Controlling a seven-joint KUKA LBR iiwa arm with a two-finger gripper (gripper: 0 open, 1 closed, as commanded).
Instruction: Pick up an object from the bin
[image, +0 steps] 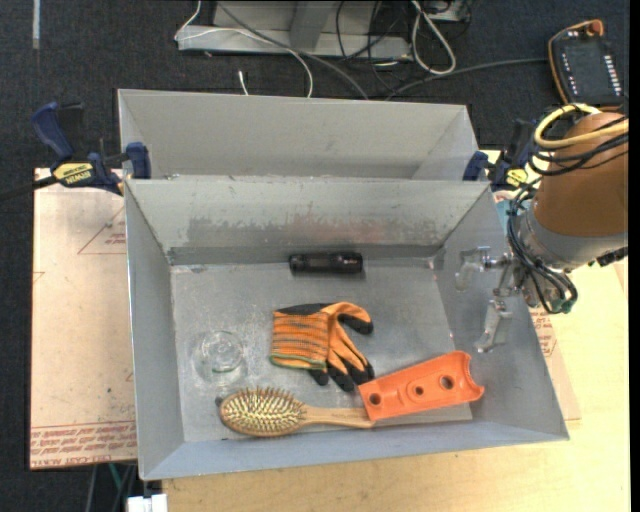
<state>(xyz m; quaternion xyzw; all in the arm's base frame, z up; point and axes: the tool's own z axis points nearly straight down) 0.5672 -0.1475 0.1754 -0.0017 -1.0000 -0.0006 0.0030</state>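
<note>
Gripper (490, 330) low over the right wall of the bin (300, 215), roughly midway between the far right and near right corners, above the sloping metal and not the floor. Open or closed: cannot tell from this angle. Above it, at the right rim, the brown-covered arm (580, 190) with looped yellow and black cables.

Nearest to the gripper: flat orange plastic piece (420, 387) with three round holes, lying on the floor toward the near right corner, tilted up to the right, its right end near the foot of the right wall and clear of the gripper.

Just beside its left end, an orange-and-black striped glove (320, 342) in the middle of the floor, dark fingertips pointing toward the orange piece; touching or not, cannot tell.

Along the near edge, a wooden hairbrush (270, 412), bristles up, head to the left, handle tip meeting the orange piece's left end.

Near the left wall, a clear glass cup (220, 355), apart from the glove and close to the brush head.

At the foot of the far wall, well apart from the rest, a short black cylinder (325, 263) lying on its side.
</note>
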